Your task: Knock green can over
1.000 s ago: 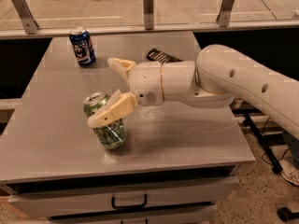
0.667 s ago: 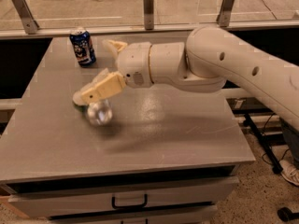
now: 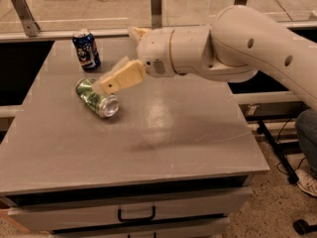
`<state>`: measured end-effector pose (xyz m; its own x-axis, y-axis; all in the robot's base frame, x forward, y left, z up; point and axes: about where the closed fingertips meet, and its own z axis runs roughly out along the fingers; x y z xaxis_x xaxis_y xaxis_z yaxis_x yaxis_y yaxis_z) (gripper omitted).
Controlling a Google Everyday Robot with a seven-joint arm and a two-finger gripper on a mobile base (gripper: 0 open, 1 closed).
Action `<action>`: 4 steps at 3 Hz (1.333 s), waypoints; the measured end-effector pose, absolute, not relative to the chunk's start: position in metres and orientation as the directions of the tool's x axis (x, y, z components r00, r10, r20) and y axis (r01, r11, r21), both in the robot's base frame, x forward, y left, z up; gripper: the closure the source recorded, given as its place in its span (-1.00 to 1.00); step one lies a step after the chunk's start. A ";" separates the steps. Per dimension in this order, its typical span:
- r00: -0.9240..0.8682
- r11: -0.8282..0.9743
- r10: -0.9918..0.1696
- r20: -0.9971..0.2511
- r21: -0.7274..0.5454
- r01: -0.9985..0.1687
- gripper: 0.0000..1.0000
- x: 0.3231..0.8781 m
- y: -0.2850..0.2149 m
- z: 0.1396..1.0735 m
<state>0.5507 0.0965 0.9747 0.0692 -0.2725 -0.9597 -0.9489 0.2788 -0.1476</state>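
The green can (image 3: 96,98) lies on its side on the grey table (image 3: 163,138), left of the middle, its silver bottom facing the front right. My gripper (image 3: 115,59) hovers just above and right of the can, open and empty. Its lower cream finger (image 3: 120,78) hangs over the can's upper side; whether it touches the can I cannot tell. The upper finger (image 3: 137,32) points toward the back. The white arm (image 3: 237,43) reaches in from the right.
A blue can (image 3: 86,49) with white and red markings stands upright at the table's back left. A rail with metal posts (image 3: 156,1) runs behind the table. A drawer handle (image 3: 136,214) is below the front edge. A shoe (image 3: 308,181) is at the right.
The green can stood upright under the gripper; it now lies on its side further left. The gripper moved back and up.
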 end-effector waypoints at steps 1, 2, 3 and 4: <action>0.138 0.261 -0.379 -0.915 -0.249 -0.933 -1.00 0.557 0.026 0.978; 0.181 0.242 -0.499 -0.848 -0.337 -0.910 -1.00 0.568 -0.049 0.988; 0.200 0.268 -0.617 -0.761 -0.442 -0.856 -1.00 0.590 -0.117 1.019; 0.141 0.326 -0.709 -0.691 -0.498 -0.804 -1.00 0.607 -0.169 1.060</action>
